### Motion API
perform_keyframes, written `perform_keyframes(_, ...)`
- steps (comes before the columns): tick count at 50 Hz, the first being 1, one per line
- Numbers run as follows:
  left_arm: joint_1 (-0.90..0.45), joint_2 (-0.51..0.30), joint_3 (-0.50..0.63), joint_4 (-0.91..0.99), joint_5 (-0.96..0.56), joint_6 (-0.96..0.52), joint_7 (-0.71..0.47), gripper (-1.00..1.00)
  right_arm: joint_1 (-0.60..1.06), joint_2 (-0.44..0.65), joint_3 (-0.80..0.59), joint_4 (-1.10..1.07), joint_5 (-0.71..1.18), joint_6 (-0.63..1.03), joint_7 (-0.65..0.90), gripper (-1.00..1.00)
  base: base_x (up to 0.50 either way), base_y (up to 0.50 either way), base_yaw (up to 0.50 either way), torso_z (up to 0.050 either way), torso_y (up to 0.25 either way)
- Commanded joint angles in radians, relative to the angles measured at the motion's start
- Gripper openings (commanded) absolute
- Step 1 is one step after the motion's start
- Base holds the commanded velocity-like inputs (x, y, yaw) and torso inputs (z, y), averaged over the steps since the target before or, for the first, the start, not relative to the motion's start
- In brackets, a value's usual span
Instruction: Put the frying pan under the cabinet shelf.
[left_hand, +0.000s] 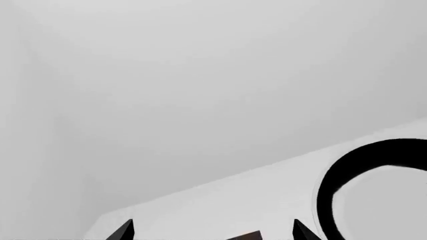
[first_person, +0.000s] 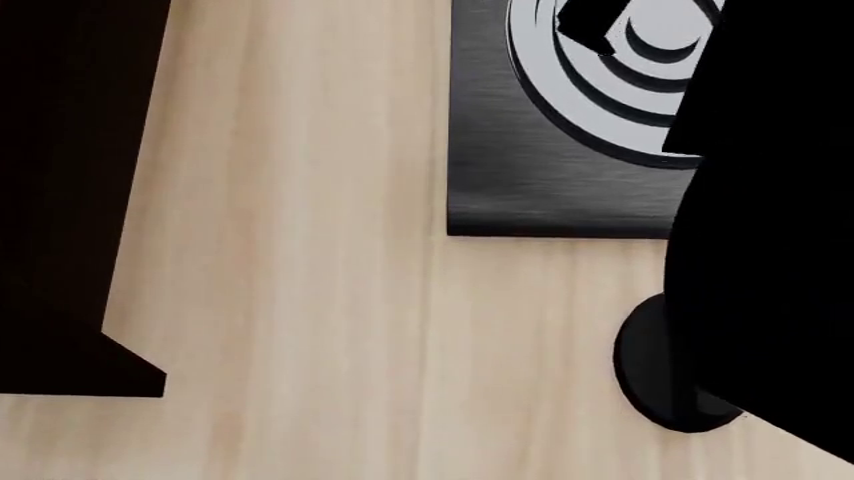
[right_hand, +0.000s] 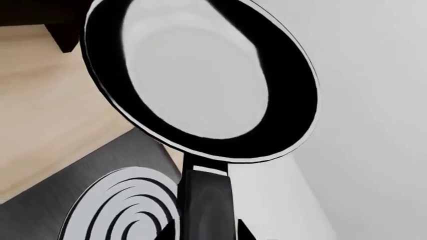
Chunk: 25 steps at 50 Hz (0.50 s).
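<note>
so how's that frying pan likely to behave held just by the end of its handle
The frying pan looks rigid, so it shouldn't flex. With the right hand gripping far down the long handle, the wide bowl probably wants to droop or twist. Its glossy finish may be slippery.

Frying pan (right_hand: 200, 80): glossy black, thin silver rim. Hob (first_person: 561, 180): brushed dark metal, pale rings. Tabletop (first_person: 320, 300): light matt wood grain.

black frying pan (right_hand: 200, 80), silver-rimmed, black hob (first_person: 561, 150) with pale rings
</note>
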Motion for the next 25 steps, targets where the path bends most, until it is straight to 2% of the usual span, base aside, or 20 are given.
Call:
perform_keyframes(1,0.011,-0.01,0.007,0.005,0.004,0.015,0.006,1.0,-0.06,0.032,-0.049,-0.045,-0.095,-0.025,0.031,-1.0,0.0,0.0,0.0,0.0,0.0)
perform_keyframes(5,0.008,-0.005,0.014,0.005,0.007,0.019,0.009,1.0,-0.084,0.019,-0.025,-0.055,-0.092,-0.009,0.03,-1.0,0.0,0.0,0.0,0.0,0.003)
perform_keyframes(25,0.011,-0.032,0.019,0.011,-0.002,0.034,0.013,1.0,-0.057,-0.031,-0.078,-0.072,-0.104,0.013,-0.008,-1.0,0.0,0.0,0.0,0.0,0.002)
